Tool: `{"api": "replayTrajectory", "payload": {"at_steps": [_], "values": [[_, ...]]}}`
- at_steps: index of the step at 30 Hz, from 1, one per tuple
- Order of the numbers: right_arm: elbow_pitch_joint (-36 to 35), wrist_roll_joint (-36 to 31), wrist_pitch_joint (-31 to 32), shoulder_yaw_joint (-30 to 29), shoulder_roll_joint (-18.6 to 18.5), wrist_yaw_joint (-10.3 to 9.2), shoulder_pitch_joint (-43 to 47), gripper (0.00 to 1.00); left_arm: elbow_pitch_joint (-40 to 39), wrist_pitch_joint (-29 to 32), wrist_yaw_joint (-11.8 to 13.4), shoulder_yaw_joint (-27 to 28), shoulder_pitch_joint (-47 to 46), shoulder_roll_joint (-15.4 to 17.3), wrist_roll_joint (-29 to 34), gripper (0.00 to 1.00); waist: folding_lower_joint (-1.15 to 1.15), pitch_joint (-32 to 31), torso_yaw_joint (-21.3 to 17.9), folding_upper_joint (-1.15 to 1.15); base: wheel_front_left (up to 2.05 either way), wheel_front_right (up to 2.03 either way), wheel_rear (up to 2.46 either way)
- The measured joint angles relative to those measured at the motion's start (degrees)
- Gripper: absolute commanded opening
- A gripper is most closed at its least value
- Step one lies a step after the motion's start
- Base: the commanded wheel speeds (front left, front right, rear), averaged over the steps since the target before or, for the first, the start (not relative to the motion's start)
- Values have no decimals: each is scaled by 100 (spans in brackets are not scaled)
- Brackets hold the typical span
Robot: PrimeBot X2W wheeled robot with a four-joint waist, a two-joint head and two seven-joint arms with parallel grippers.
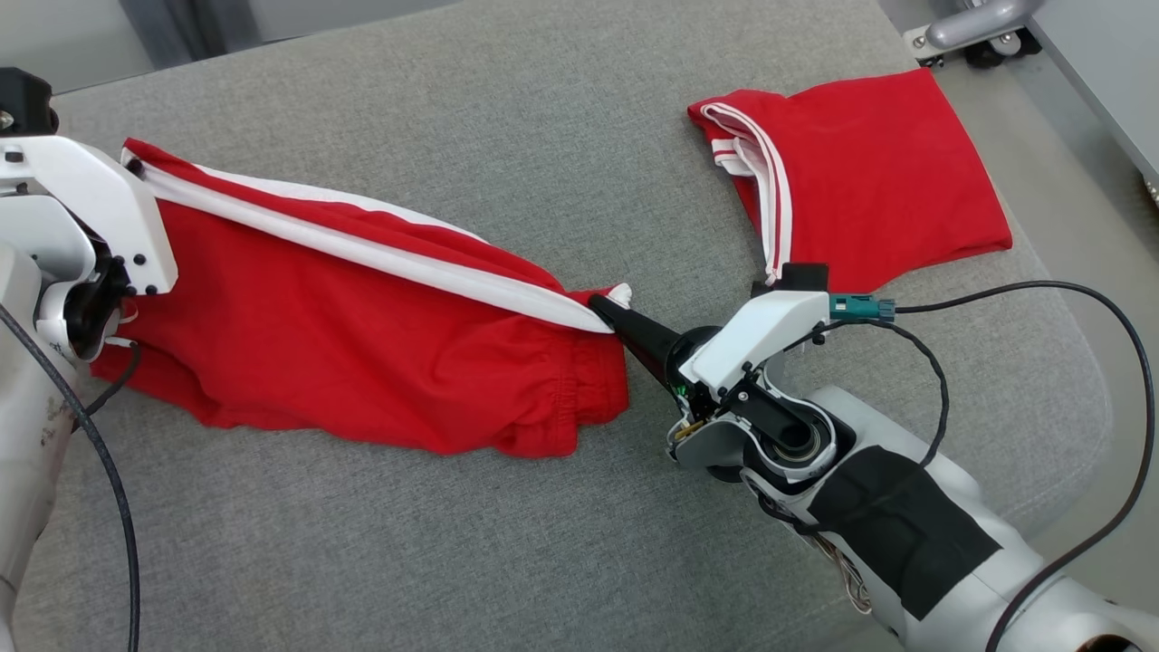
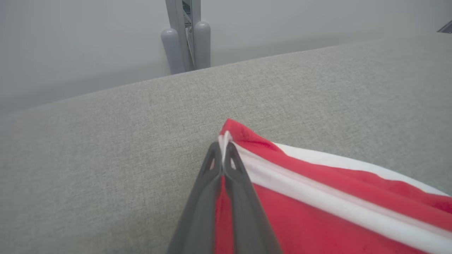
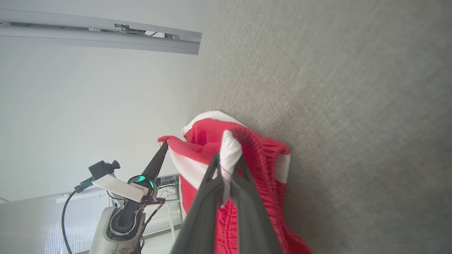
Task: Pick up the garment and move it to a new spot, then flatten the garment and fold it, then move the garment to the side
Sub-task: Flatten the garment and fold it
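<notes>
While left fingers [image 2: 201, 204] and right fingers [image 3: 197, 211] pinch one garment [image 1: 362, 344], another [image 1: 878, 190] rests.

In the head view the left arm [image 1: 90, 199] hides the left end of the red shorts [image 1: 362, 344]. The right arm [image 1: 905, 534] is cut by the bottom edge. In the left wrist view the grey post [image 2: 185, 46] behind is blurred, its top cut off

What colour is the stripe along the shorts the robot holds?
The stripe is white, on red shorts; head view shows it best.
</notes>
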Motion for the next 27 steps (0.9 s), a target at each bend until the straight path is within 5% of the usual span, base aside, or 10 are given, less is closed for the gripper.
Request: {"api": "replayTrajectory", "payload": {"at_steps": [1,2,3,5,19,27], "values": [[12,65,-38,58,3,0,-44,0,98,-21,-10,-22,-37,-8,20,0,0,23,-15,0,0,0,0],[19,148,-79,132,3,0,-93,20,181,-29,-26,-57,-60,-18,52,0,0,44,-28,0,0,0,0],[25,205,-122,198,7,0,-126,100,289,-34,-26,-92,-79,-36,74,13,0,63,-39,0,0,0,0],[51,253,-213,328,-1,0,-181,100,453,-38,-21,-172,-145,-58,171,100,0,101,-52,0,0,0,0],[286,266,-679,508,-70,0,-381,100,966,-1433,-55,43,-490,-316,142,100,0,-54,75,0,0,0,0],[378,-1140,-1815,971,-925,0,-379,100,1135,-2551,-436,126,-332,-539,18,100,0,-597,345,0,0,0,0]]}}
